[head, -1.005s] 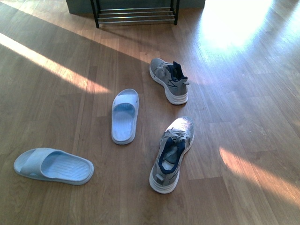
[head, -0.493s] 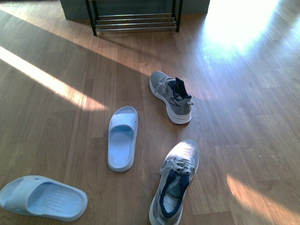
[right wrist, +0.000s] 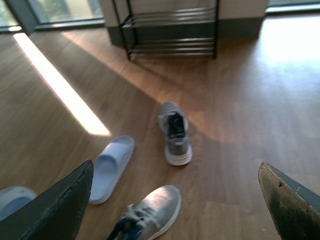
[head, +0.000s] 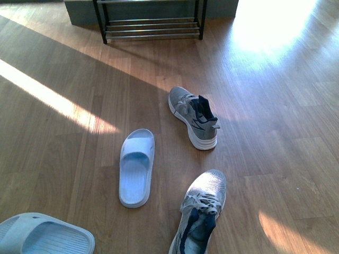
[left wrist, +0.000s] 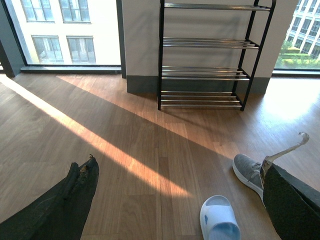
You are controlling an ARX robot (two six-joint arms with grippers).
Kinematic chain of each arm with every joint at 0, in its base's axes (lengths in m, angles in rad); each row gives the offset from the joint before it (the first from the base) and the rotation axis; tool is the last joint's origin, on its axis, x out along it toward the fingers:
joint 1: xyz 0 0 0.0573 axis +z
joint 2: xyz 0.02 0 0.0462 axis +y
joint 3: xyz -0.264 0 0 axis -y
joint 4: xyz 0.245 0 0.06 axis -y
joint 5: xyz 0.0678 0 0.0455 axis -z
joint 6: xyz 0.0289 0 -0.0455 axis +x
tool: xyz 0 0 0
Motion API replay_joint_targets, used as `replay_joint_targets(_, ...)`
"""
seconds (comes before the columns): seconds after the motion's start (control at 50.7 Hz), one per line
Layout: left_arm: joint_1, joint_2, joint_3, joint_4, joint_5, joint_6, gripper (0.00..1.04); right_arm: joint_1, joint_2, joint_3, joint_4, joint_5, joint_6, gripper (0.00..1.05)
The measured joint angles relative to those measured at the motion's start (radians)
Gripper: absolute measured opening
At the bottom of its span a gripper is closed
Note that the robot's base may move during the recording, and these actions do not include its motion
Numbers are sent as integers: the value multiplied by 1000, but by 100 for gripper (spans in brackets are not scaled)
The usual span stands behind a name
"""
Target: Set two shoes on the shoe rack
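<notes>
Far grey sneaker (head: 195,117): upright on the wooden floor (head: 275,132), toe turned towards the shoe rack (head: 151,24) and well apart from it.
Near grey sneaker (head: 201,211): on the floor closer to the robot, toe also pointing rackwards. Its heel is cut off by the lower edge of the front view.
Middle slide sandal (head: 136,166): pale blue, sole down, to the left of both sneakers and touching neither.
Left slide sandal (head: 42,235): in the lower left corner of the front view, only partly in frame.
Rack position: against the far wall, with black side frames and silver rods. All four shoes lie on the floor in front of it.
Change over the last second: every shoe sits lower in the front view. The near sneaker and the left sandal, both whole earlier, are now clipped by the frame edge. The rack looms larger, with more of its lower rods showing.
Left gripper (left wrist: 177,165): jaws spread wide, with nothing held between them.
Right gripper (right wrist: 176,167): jaws likewise spread wide, gripping nothing.
Front view: shows neither arm, and only the rack's lowest rods.
Left wrist view alone: shows the rack's full height, with several tiers and windows (left wrist: 50,30) to either side. Of the shoes, it shows just one sandal and the toe of one sneaker.
Right wrist view alone: shows all four shoes together with the rack's lower tiers, slightly blurred.
</notes>
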Motion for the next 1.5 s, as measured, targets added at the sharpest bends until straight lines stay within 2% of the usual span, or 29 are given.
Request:
replay_joint_targets(0.039,0,0,0,0,-1,0,95,17,97,19,53,9,11,96)
replay_joint_targets(0.158,0,0,0,0,0,0,95,97,646,124,306,81,51,96)
replay_joint_targets(0.236,0,0,0,0,0,0,95,125,896,178,387,108,62,96)
replay_joint_targets(0.473,0,0,0,0,0,0,95,159,1527,352,473,162,70,96)
replay_joint_targets(0.611,0,0,0,0,0,0,95,240,1817,447,491,206,115,96)
replay_joint_targets(1.025,0,0,0,0,0,0,95,364,2129,726,340,317,350,96)
replay_joint_targets(1.202,0,0,0,0,0,0,95,391,2172,795,302,313,409,96)
replay_joint_targets(1.36,0,0,0,0,0,0,95,378,2168,816,293,323,421,96)
replay_joint_targets(1.498,0,0,0,0,0,0,95,350,2131,800,311,246,428,96)
